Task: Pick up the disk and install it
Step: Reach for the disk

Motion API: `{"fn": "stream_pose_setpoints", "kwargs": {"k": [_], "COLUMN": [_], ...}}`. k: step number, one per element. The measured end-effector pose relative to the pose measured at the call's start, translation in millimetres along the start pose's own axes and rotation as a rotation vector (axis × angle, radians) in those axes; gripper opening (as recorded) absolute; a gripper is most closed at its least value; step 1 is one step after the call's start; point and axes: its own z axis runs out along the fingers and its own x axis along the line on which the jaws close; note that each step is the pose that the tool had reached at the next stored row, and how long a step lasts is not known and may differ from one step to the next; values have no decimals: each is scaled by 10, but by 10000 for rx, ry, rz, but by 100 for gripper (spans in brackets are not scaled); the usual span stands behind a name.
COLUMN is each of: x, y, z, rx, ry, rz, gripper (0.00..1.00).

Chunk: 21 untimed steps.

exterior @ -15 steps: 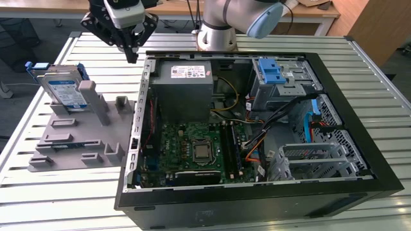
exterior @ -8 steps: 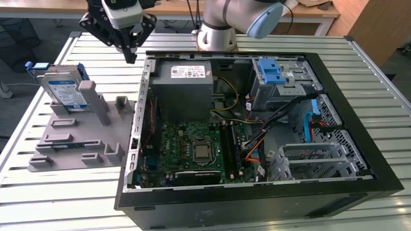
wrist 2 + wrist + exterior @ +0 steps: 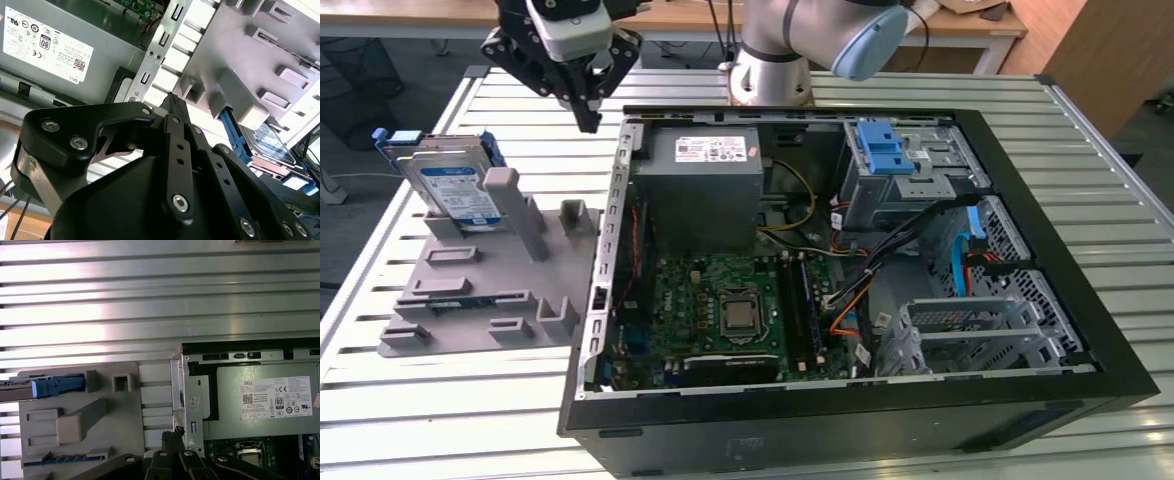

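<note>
The fingers (image 3: 588, 108) are clenched, empty, above the worktop (image 3: 1067, 150) beside the case (image 3: 854, 412). The disk (image 3: 454, 185) stands in its holder (image 3: 467, 300) near the worktop edge: not picked, not installed.

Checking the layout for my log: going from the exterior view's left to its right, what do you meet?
the disk → the gripper → the grey power supply → the blue latch

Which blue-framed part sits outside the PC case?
The disk, upright in the grey fixture on the exterior view's left; the blue latch sits inside the case.
</note>
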Motion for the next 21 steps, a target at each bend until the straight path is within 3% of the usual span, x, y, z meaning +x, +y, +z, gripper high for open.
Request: {"fn": "stream_pose_setpoints", "kwargs": {"k": [21], "x": [73], "y": [-6], "z": [5], "rx": [0], "ry": [0], "rz": [0], "gripper": [11]}}
